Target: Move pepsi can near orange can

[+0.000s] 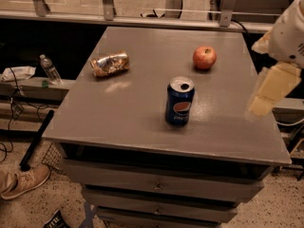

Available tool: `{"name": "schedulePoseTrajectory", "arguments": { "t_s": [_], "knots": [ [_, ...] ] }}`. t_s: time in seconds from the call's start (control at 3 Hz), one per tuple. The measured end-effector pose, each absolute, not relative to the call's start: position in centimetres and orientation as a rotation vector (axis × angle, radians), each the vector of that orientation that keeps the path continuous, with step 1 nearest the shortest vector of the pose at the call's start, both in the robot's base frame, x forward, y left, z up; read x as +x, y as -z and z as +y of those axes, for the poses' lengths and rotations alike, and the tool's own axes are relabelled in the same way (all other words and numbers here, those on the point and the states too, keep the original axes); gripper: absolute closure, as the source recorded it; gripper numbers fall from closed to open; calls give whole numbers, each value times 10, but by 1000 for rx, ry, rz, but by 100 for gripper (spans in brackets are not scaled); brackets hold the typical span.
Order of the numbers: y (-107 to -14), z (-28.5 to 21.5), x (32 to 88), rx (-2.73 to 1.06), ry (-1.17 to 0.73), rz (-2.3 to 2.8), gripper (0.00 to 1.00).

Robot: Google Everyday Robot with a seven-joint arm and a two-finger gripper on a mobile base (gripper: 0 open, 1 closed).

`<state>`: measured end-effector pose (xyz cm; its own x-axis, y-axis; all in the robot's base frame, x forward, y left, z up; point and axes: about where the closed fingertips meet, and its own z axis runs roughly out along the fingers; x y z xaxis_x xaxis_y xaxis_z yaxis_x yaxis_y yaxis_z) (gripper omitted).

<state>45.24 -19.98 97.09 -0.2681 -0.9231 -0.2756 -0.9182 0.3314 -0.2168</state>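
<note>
The pepsi can (179, 101) is standing on the grey table (118, 122) and is showing its round red, white and blue logo, with the small word "pepsi" under it. The print on the orange can (110, 63) is too crumpled to read. The gripper (261, 101) is hanging over the table's right edge.

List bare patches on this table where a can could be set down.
Bare: between the orange can and pepsi can; the front-left corner of the table. Tighter between pepsi can and apple. The gripper hangs over the right edge.
</note>
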Motion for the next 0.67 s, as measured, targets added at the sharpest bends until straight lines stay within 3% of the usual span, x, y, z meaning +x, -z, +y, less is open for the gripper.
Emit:
{"name": "schedulePoseTrajectory", "arguments": {
  "t_s": [0.67],
  "knots": [
    [-942, -154, 499, -1344, -319, 2288, 0]
  ]
}}
